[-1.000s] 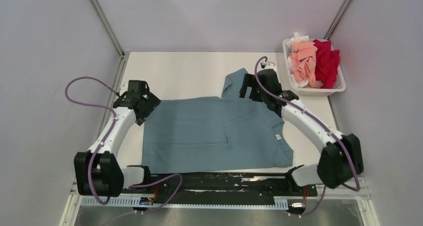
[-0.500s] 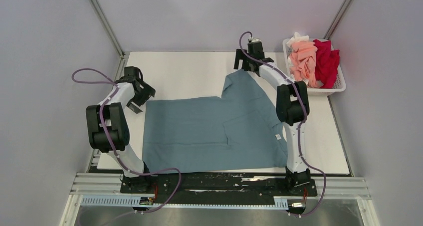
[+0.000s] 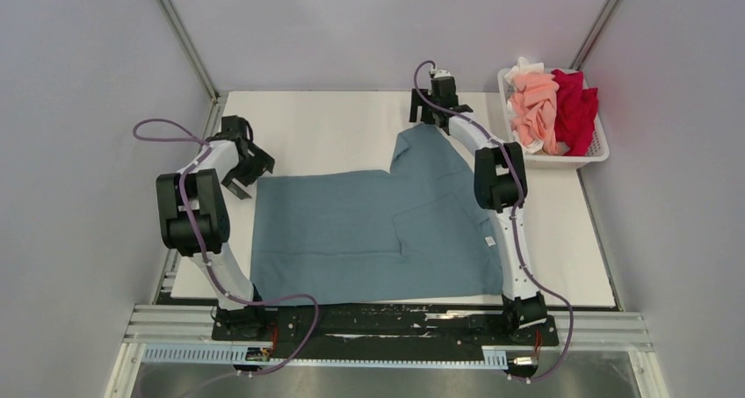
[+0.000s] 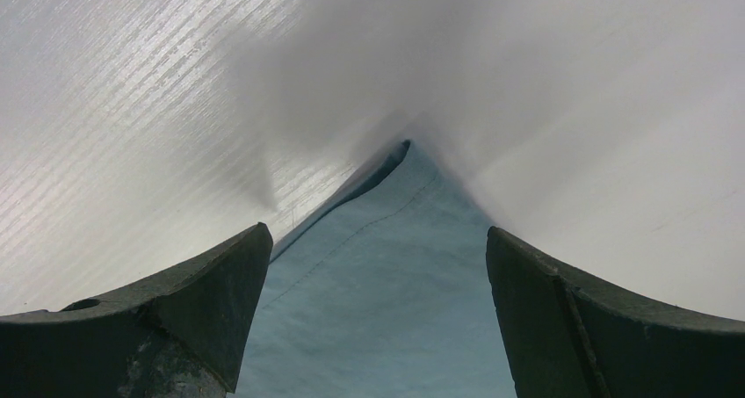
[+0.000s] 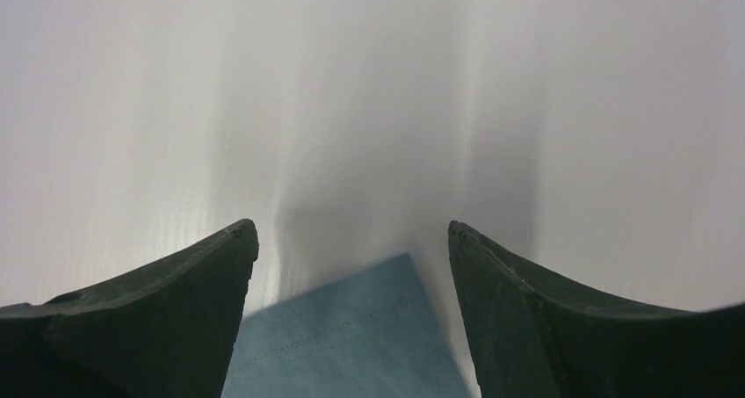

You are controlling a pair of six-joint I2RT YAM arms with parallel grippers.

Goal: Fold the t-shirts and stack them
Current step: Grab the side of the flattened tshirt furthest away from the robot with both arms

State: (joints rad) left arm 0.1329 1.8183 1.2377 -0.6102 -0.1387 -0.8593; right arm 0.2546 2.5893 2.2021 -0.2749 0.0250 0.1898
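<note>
now the dusty blue-grey t-shirt (image 3: 369, 240) lies spread flat on the white tabletop (image 3: 334, 126). its small neck label (image 3: 488, 241) is near its right edge, and one sleeve (image 3: 420, 152) points to the far side. the left gripper (image 3: 246, 177) is at the far left corner of this shirt. in the left wrist view its fingers (image 4: 176, 310) are spread wide and the pointed corner of the cloth is seen between them; i cannot tell if they touch the cloth. the right gripper (image 3: 430, 115) is at the far tip of the shirt's sleeve. its fingers (image 5: 158, 310) are spread wide too, one on each side of the sleeve corner, and they pinch nothing. to the right of the shirt and further back stands a white slatted basket (image 3: 562, 159), apart from the shirt. in it lie crumpled a salmon pink t-shirt (image 3: 534, 108), a crimson red t-shirt (image 3: 575, 108) and a bit of white cloth (image 3: 524, 66) at the back.
</note>
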